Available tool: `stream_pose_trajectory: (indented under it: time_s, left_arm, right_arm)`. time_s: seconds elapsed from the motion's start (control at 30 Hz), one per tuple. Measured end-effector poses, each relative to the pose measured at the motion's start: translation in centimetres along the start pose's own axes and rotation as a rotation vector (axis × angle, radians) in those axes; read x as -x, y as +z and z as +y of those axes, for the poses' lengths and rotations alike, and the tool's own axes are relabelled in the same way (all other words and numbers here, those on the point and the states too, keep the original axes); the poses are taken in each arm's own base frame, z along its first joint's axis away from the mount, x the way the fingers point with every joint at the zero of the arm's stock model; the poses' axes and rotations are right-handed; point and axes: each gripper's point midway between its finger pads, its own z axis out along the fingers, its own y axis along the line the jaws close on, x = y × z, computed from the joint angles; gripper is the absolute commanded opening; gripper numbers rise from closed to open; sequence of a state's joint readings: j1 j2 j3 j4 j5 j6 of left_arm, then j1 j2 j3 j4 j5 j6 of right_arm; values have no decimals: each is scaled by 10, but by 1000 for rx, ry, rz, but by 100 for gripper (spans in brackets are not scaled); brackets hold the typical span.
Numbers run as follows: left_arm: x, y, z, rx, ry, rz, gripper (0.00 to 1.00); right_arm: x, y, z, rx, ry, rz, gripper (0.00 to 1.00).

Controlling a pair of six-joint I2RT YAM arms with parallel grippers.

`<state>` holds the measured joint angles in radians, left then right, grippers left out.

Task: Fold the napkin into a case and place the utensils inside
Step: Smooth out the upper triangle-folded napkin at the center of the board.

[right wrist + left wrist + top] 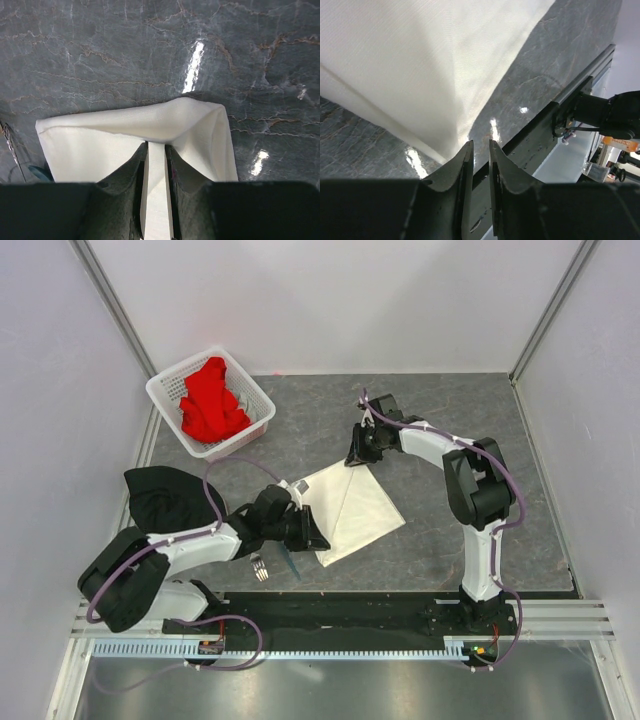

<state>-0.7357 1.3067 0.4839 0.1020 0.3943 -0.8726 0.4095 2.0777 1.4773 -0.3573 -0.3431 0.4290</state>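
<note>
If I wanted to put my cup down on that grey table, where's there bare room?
Bare tabletop lies along the back wall between the basket and the right arm, and right of that arm. The near left is crowded: black cloth, left arm, fork, napkin.

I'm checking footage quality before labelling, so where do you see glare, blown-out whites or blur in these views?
Top external: even light, sharp, soft shadows under the arms. Left wrist: the napkin is nearly blown out, small glare spots on the table, the fingers dark and soft. Right wrist: glare streaks on the table, napkin sharp, fingers blurred.
</note>
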Motion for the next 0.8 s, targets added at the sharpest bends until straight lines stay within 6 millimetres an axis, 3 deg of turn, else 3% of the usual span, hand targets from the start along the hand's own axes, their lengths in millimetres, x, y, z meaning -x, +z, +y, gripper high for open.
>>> stream_pose_trajectory:
  time_s: [0.27, 0.4, 0.6, 0.8]
  left_arm:
    - [-23, 18, 34, 66, -59, 66, 24]
    - [-23, 22, 30, 46, -52, 63, 24]
    - [-21, 17, 25, 47, -47, 58, 26]
    - [4, -3, -10, 7, -10, -13, 28]
  right_arm:
    - [17, 2, -14, -13, 11, -28, 25]
    - [14, 12, -26, -28, 24, -10, 25]
    - [18, 11, -26, -30, 19, -12, 26]
    - [21, -2, -19, -27, 13, -18, 29]
